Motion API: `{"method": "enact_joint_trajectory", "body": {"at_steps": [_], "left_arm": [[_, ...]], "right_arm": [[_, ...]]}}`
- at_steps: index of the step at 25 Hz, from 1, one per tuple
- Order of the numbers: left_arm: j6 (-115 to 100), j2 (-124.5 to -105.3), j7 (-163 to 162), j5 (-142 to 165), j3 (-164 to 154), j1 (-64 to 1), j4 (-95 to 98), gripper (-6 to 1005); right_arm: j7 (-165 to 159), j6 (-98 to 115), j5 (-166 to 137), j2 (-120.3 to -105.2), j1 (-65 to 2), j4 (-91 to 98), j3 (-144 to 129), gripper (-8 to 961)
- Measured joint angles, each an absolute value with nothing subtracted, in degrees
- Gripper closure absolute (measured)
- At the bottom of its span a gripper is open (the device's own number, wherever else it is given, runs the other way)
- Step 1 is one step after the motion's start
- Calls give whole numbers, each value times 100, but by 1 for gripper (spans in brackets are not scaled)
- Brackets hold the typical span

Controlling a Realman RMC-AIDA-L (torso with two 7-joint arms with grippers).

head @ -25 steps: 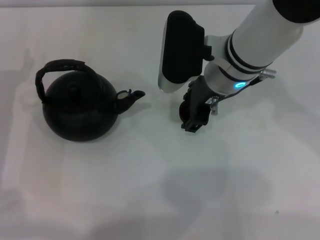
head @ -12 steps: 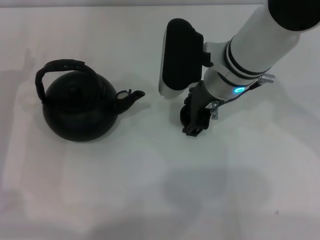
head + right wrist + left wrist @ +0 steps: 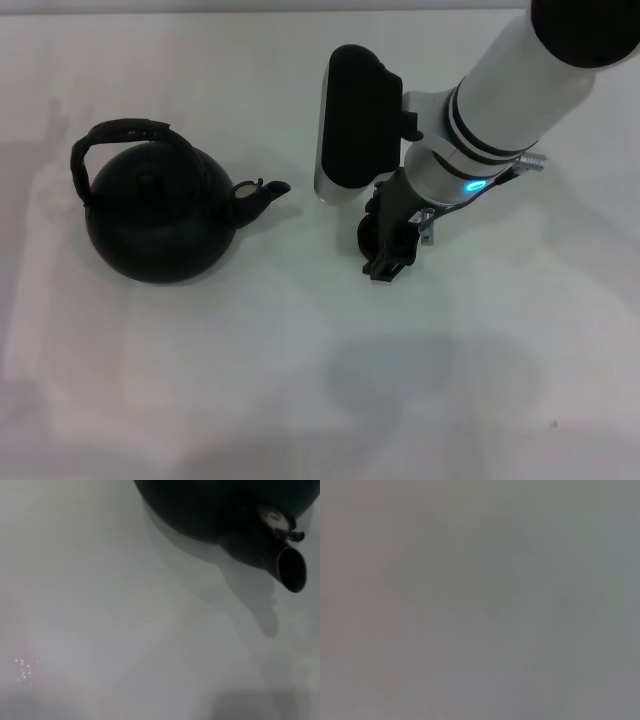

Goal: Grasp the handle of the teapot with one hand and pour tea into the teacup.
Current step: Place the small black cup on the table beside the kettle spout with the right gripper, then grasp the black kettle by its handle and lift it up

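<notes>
The teapot (image 3: pixel 155 215) sits left of the right gripper (image 3: pixel 388 245), spout pointing toward it, handle (image 3: pixel 125 135) arching overhead, while that gripper's grip on the hidden teacup cannot be told.

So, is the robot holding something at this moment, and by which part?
It cannot be told. The right gripper is down at the teacup, mostly hiding it. The teapot and its handle stand untouched.

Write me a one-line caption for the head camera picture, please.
Black teapot stands untouched on a white table, spout toward the right gripper, which hangs low over a mostly hidden teacup.
</notes>
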State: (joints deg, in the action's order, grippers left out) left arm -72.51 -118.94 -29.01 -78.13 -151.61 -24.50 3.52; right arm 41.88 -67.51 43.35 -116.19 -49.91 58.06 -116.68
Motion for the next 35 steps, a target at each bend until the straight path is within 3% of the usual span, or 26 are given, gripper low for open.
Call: {"method": "enact_joint_trajectory", "body": {"at_steps": [17,35], "left_arm": [[-7251,-11892,-2901,-7813,-15161,-2434,352,123],[-7250,-11882,-2862,-7828,-15161,-2441,313,124]], "right_arm": [[4483,-6675,4710,-11617,-4846,6022,-11404,113],[5845,-6342,5567,-11572,-3760,6251,-8605,116]]}}
